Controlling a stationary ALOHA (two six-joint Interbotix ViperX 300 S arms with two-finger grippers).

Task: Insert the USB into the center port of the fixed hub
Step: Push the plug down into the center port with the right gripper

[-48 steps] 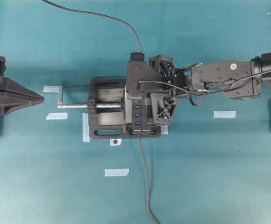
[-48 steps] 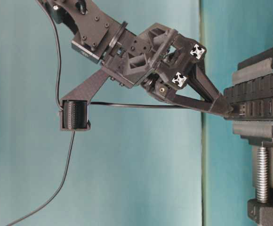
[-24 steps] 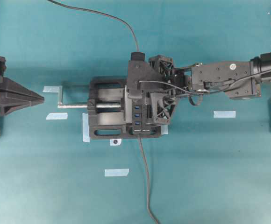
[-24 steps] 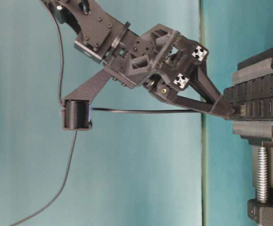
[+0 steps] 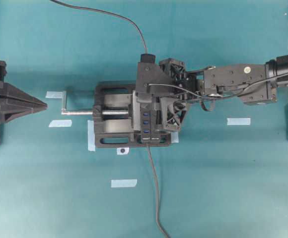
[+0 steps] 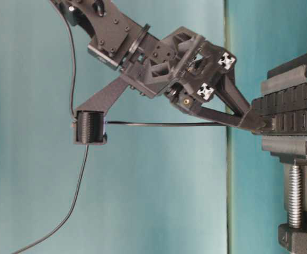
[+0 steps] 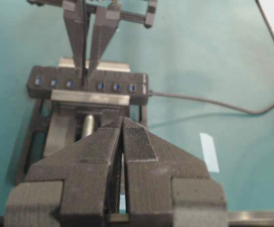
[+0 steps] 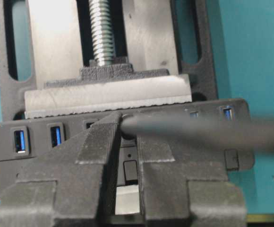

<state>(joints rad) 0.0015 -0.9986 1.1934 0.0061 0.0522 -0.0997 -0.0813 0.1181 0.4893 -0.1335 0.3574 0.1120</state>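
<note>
Looking overhead: right gripper (image 5: 146,106) parked over the fixed hub (image 5: 146,125), left gripper (image 5: 39,104) well away. Table level: clamped tight on the USB (image 6: 267,124) at hub's face. Right wrist: seemed lined up with center port, mostly hidden. Left wrist: pinched together, empty. Probably just needed a straight push.

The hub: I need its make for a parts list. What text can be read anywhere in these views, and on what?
"VEMONT" on the fixed hub, at its end.
"USB3.0 HUB" beside it, on the same end.
In the table-level view the same end print is too small to read past the brand.
No other text.
</note>
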